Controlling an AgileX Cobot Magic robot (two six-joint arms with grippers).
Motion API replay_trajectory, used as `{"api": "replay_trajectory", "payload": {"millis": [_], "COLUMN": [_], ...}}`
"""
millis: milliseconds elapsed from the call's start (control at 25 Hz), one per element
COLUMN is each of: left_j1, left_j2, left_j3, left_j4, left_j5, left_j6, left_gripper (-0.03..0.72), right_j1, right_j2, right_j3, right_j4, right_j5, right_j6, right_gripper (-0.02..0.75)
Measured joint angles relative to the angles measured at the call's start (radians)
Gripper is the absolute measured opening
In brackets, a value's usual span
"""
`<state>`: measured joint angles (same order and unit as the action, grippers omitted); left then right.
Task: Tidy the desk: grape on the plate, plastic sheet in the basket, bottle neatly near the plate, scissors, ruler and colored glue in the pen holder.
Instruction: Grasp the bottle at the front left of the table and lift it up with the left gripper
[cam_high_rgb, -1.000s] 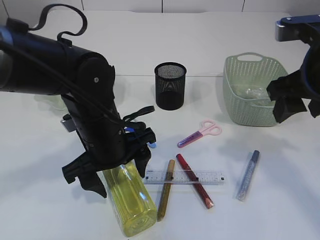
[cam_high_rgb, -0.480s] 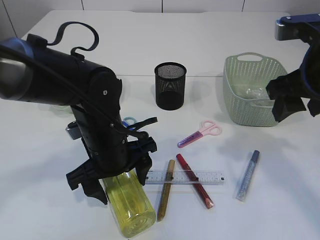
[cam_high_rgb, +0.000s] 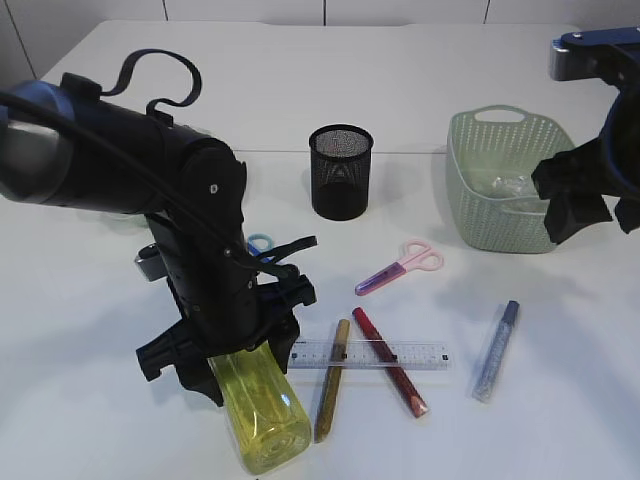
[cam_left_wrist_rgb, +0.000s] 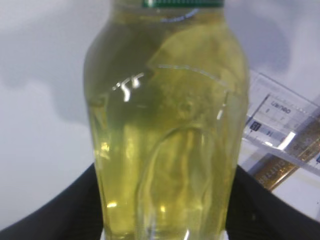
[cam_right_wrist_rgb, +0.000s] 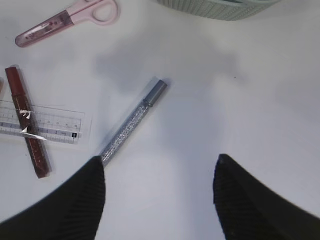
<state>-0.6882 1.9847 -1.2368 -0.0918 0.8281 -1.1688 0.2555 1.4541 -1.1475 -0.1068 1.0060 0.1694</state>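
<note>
The bottle (cam_high_rgb: 262, 415) of yellow liquid lies on the desk (cam_high_rgb: 90, 400) at the front left. My left gripper (cam_high_rgb: 222, 352) is down over its upper part, and in the left wrist view both black fingers press the sides of the bottle (cam_left_wrist_rgb: 165, 125). My right gripper (cam_high_rgb: 592, 215) hangs open in front of the basket (cam_high_rgb: 505, 180), where the plastic sheet (cam_high_rgb: 505, 187) lies. The ruler (cam_high_rgb: 420, 354) lies on top of the gold glue (cam_high_rgb: 332, 380) and the red glue (cam_high_rgb: 390, 362); the silver-blue glue (cam_high_rgb: 496, 350) is further right. Pink scissors (cam_high_rgb: 400, 267) lie mid-desk. The grape and plate are hidden.
The black mesh pen holder (cam_high_rgb: 340, 172) stands upright at the back middle. A blue scissors handle (cam_high_rgb: 260, 243) peeks out behind the left arm. In the right wrist view the silver-blue glue (cam_right_wrist_rgb: 132, 120) lies just ahead of the left finger (cam_right_wrist_rgb: 75, 200).
The left arm has sunk a little over the bottle and its jaws have narrowed onto the bottle's sides. The right arm has not moved.
</note>
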Motion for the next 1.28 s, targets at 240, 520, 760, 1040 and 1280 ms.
{"api": "replay_trajectory", "payload": {"millis": [240, 520, 760, 1040, 1280], "left_j1": [0.0, 0.0, 0.0, 0.0, 0.0], "left_j2": [0.0, 0.0, 0.0, 0.0, 0.0], "left_j3": [-0.004, -0.006, -0.008, -0.008, -0.011], "left_j4": [0.003, 0.099, 0.224, 0.268, 0.278], "left_j5": [0.004, 0.004, -0.008, 0.001, 0.024], "left_j6": [0.0, 0.002, 0.002, 0.124, 0.368], "left_gripper": [0.409, 0.391, 0.389, 0.384, 0.384], "right_j1": [0.0, 0.0, 0.0, 0.0, 0.0], "right_j2": [0.0, 0.0, 0.0, 0.0, 0.0], "right_j3": [0.0, 0.0, 0.0, 0.0, 0.0], "right_j4": [0.0, 0.0, 0.0, -0.004, -0.008], "right_j5": [-0.002, -0.043, -0.052, -0.06, -0.07], "right_j6": [0.0, 0.0, 0.0, 0.0, 0.0], "right_gripper": [0.528, 0.527, 0.528, 0.527, 0.527]}}
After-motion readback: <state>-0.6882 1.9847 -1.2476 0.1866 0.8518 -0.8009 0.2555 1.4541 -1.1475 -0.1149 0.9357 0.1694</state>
